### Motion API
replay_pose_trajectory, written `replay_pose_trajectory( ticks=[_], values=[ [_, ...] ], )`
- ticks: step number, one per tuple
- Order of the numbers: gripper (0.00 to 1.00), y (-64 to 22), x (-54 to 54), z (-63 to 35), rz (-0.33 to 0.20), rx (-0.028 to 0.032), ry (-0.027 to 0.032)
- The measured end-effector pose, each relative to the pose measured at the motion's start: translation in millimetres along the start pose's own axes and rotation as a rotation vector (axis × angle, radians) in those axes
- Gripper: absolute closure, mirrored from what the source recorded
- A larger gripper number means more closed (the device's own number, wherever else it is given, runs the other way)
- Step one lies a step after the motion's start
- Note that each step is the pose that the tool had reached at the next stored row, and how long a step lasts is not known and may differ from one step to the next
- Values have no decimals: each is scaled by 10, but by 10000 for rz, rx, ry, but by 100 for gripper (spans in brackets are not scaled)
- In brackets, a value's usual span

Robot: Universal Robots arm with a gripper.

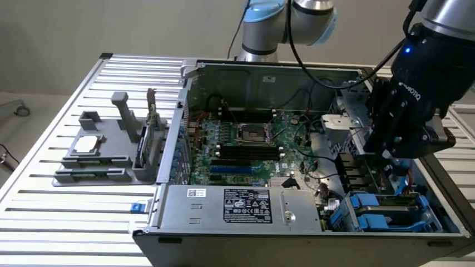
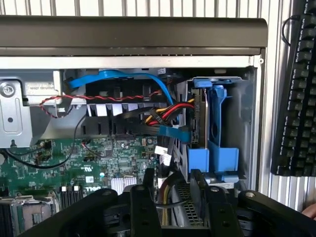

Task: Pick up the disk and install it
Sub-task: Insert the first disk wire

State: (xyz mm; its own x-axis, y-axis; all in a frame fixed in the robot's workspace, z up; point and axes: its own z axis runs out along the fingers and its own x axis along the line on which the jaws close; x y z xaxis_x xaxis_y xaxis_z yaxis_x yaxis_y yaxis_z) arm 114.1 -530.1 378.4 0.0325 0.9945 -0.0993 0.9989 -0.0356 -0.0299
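My gripper [image 1: 387, 156] hangs over the open computer case [image 1: 282, 69], at the exterior view's right, just above the row of drive bays along that wall. In the wrist view my fingers [image 2: 144, 197] stand apart, and nothing is clamped between them; past the gap I see only yellow cables [image 2: 165, 190] and a strip of metal mesh.

The disk [image 2: 200, 118] sits on edge inside the blue drive cage [image 2: 222, 153] in the near corner of the case on the exterior view's right. I see its thin side and connector end, with red, yellow and black power wires [image 2: 170, 109] and a flat blue data cable [image 2: 168, 131] reaching toward it. In the exterior view the disk [image 1: 392, 203] shows as a grey top between blue carrier rails — below and nearer than my gripper, not touching it.

The motherboard [image 1: 245, 144] fills the case floor. On the exterior view's left, a grey fixture [image 1: 104, 156] stands on the slatted table [image 1: 44, 211], well apart from me.
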Motion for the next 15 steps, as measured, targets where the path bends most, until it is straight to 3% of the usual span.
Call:
replay_pose_trajectory(
  ticks=[1,2,6,15],
  values=[
    [60,0,22,-21,2,-2,-71],
    [67,5,34,-40,4,-5,-128],
    [67,77,48,-96,9,-1,-291],
    [67,197,52,-103,82,4,-495]
  ],
)
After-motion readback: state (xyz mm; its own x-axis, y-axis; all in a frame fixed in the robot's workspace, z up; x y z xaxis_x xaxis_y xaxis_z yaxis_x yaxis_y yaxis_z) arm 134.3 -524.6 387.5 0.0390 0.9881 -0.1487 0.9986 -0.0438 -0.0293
